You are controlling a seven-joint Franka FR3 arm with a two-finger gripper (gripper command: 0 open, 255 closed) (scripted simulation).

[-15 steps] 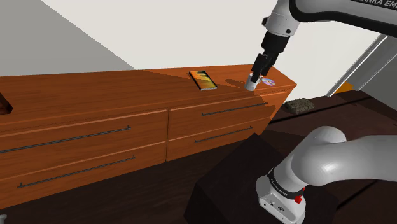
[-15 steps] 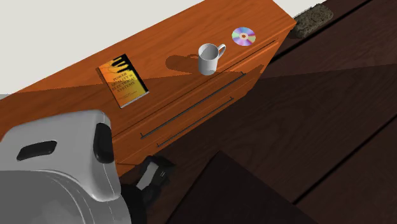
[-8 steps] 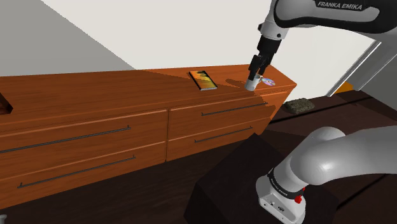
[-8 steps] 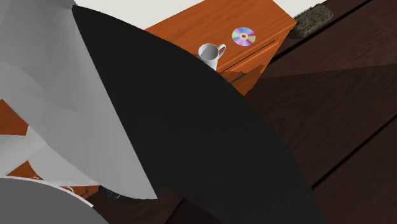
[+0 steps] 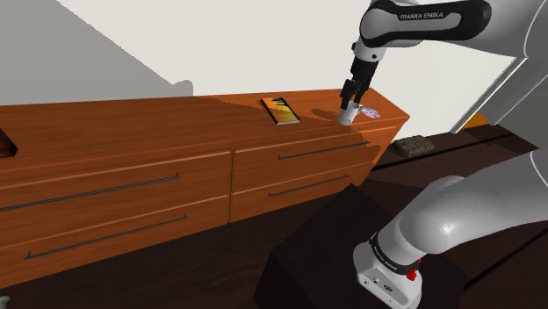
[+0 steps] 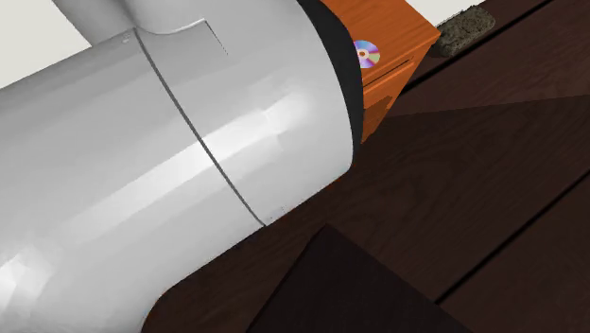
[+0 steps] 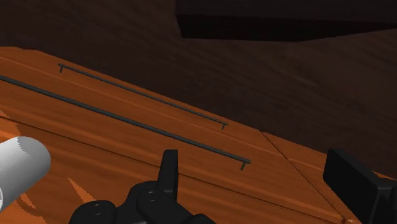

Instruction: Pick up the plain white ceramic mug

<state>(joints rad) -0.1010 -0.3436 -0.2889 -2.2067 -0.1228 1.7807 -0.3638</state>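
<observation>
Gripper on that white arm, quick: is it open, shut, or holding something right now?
Gripper: open, its fingers stand apart and hold nothing; the white mug is off to one side of them, not between them.

A white mug (image 7: 22, 168) sits beside the gripper (image 7: 253, 160) (fingers (image 7: 168, 172) apart), on a dresser (image 7: 127, 159).

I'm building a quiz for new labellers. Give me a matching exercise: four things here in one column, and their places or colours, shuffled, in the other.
1 mug
2 book
3 disc
4 mat

a on the floor past the end of the dresser
b orange and dark cover
c white, standing between two other things
d shiny, nearest the dresser's end

Pairs: 1-c, 2-b, 3-d, 4-a.
</observation>
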